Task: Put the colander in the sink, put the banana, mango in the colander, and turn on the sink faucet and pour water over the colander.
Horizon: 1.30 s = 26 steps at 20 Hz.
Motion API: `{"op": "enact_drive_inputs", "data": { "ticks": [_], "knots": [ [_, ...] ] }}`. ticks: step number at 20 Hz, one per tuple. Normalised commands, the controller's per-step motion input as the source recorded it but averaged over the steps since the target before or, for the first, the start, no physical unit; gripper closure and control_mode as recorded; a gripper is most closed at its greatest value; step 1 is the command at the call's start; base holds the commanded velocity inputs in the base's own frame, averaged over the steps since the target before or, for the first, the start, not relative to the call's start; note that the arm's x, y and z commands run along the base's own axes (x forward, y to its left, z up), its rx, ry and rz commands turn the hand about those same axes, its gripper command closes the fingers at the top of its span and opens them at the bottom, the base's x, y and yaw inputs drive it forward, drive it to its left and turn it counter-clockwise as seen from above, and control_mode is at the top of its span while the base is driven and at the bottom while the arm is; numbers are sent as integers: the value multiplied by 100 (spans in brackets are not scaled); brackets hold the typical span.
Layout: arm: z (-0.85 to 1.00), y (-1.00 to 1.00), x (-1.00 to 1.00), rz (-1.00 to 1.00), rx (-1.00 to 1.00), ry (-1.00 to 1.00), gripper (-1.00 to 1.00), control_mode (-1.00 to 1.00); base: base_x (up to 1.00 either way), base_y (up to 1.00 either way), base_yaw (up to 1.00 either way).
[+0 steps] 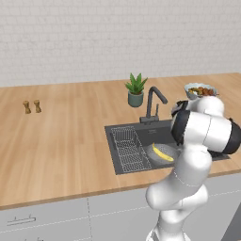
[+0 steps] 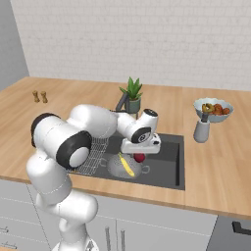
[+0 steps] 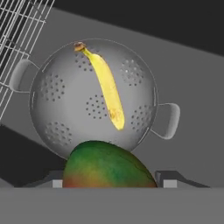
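Gripper (image 2: 140, 155) pinching mango (image 3: 108, 165) above colander (image 3: 61, 109) rim in sink (image 2: 166, 166); banana (image 3: 107, 89) inside. Released here, could strike the rim and roll out.

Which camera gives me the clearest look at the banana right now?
The hand view: the banana lies fully exposed across the colander, stem to tip. The left base view shows it as a small yellow curve by the arm; the right base view shows a thin yellow strip below the gripper.

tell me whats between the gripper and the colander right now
The mango, held in the gripper, hangs just above the near rim of the colander in the hand view; the banana already lies inside.
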Motion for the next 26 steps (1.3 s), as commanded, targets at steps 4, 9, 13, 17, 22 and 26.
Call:
{"op": "enact_drive_inputs", "data": {
  "ticks": [4, 9, 13, 17, 22, 26],
  "knots": [
    [-22, 16, 28, 0, 2, -1, 100, -100, 0, 0, 0],
    [-26, 14, 28, 0, 6, 0, 100, -100, 0, 0, 0],
    [-30, 13, 12, 0, 8, 1, 100, -100, 0, 0, 0],
    [-18, 6, 5, 0, 7, 2, 100, -100, 0, 0, 0],
    [-25, 24, 0, 0, 1, 0, 100, -100, 0, 0, 0],
    [-34, 43, 2, 0, 0, 0, 100, -100, 0, 0, 0]
  ]
}}
